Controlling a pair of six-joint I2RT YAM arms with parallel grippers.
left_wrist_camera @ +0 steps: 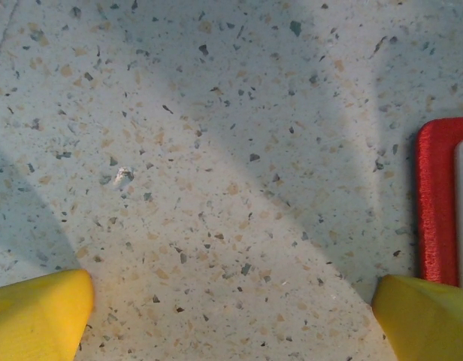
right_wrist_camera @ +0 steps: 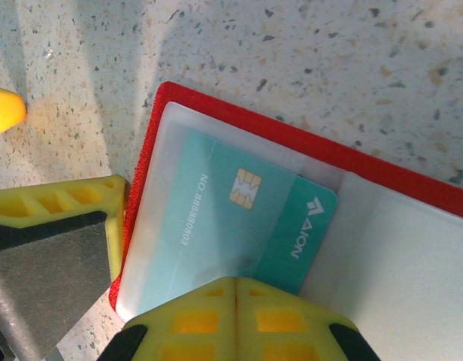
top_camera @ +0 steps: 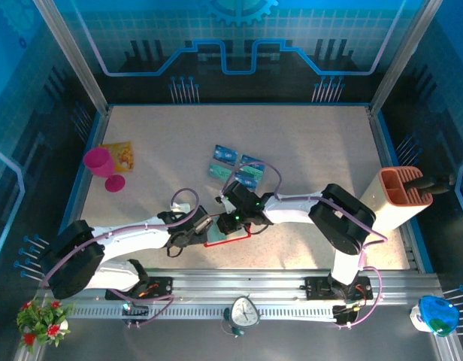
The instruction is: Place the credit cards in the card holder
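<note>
Top view: the red card holder lies open at near-centre of the table, long axis left-right. The loose credit cards lie behind it.
Left wrist: the left gripper is spread wide and empty.
Right wrist: the right gripper is closed over a teal card in the holder's pocket, lettering running down-frame.

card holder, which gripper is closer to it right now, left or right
Right. The right gripper is directly over the open card holder, shut over the teal card inside. The left gripper is open over bare table beside the holder's edge.
</note>
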